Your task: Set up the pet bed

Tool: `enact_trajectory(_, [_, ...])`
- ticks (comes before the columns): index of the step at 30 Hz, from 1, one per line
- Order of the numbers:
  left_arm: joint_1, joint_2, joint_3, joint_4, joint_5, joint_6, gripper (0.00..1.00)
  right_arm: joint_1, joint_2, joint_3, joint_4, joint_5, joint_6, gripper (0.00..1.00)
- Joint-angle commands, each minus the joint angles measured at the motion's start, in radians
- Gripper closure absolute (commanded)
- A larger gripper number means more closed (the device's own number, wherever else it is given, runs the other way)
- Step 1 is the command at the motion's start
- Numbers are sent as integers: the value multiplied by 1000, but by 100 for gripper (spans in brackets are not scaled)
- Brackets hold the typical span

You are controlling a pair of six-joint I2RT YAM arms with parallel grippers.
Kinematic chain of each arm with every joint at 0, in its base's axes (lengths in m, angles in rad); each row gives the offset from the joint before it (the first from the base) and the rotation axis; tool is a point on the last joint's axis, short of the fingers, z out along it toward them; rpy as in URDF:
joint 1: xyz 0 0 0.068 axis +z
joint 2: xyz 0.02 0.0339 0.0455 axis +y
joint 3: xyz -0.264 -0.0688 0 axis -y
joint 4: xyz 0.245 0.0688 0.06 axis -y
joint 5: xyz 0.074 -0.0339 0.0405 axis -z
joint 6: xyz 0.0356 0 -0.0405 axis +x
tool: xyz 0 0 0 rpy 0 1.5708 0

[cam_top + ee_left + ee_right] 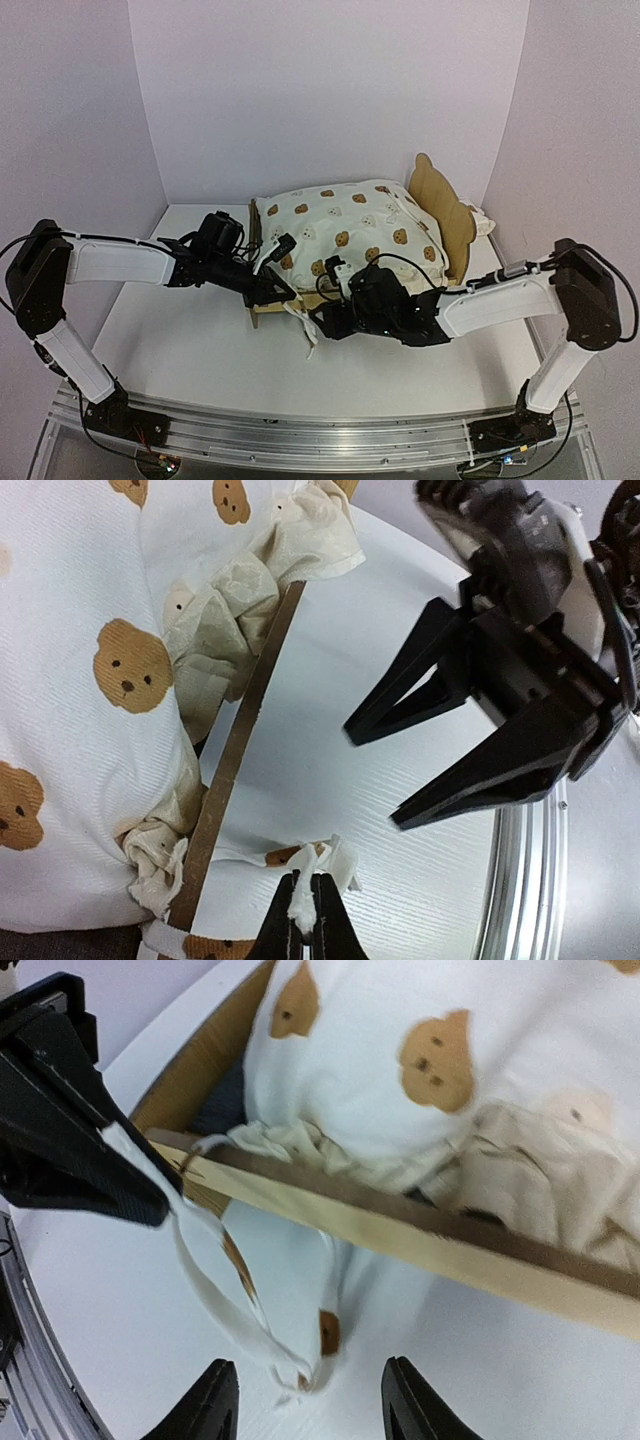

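Now, left pincer (307, 898) clamped on fabric strip (213, 1282) (bear-printed), right pincer (310, 1392) spread apart, pet bed (350, 228) alongside

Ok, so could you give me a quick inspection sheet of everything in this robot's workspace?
Surface: white table.
Job's things: pet bed, headboard upright, fabric strip hanging off its front edge.
Clutter: small cream item behind the headboard.
Grippers: left fingers shut on the fabric strip; right fingers open over its loose end.
Cables: black cables on both arms.
Surroundings: plain pale walls on three sides.
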Motion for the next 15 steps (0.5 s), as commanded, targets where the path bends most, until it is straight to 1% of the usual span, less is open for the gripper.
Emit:
enact_trajectory(1, [1,-34,-1,33,-12,21,100,75,-104,-63,-189,141,188,47])
enact_trajectory(2, [1,-33,-3,42,-10,20,100,90,-92,-83,-178,142,242,45])
enact_trajectory(4, [0,-33,-9,64,-9,20,100,117,-41,-106,-94,118,308,41])
enact_trajectory(6, [1,-32,-13,71,-9,20,100,135,22,-74,-44,104,312,36])
enact_trajectory(7, [1,-32,-14,73,-9,20,100,139,56,-52,-37,105,305,36])
enact_trajectory(10, [0,-33,-17,79,-9,20,100,144,130,7,-17,113,319,37])
enact_trajectory(15, [0,-38,-18,81,-10,21,100,143,197,41,18,134,364,45])
